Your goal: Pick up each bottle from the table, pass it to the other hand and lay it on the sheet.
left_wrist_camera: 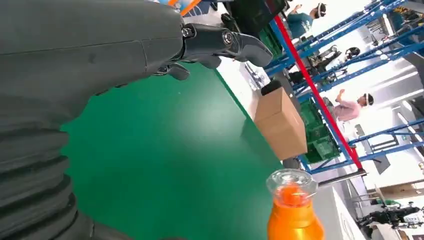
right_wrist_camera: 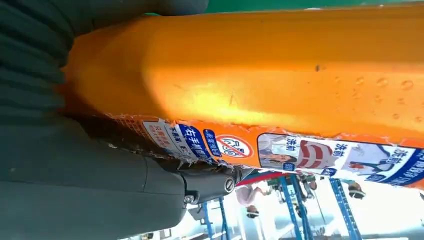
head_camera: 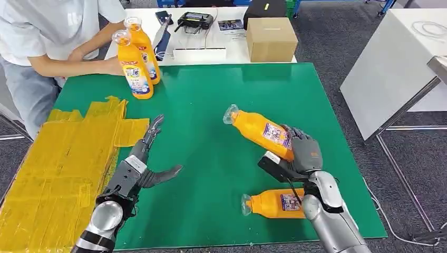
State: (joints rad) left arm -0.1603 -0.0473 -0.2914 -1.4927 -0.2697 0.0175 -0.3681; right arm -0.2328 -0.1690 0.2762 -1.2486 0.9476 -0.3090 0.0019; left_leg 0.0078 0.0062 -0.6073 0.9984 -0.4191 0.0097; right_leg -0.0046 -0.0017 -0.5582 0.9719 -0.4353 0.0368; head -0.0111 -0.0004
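Observation:
My right hand grips an orange bottle above the green table, its clear cap pointing toward the left hand; up close the bottle shows its printed label. My left hand hovers open beside the yellow sheet, fingers spread, and its wrist view catches the held bottle's cap. A second orange bottle lies on its side near the table's front edge, next to my right forearm. Two more bottles stand upright at the far left.
A person sits at the far left with a hand by the upright bottles. A cardboard box, a controller and papers lie on the white table behind. The green mat spans the middle.

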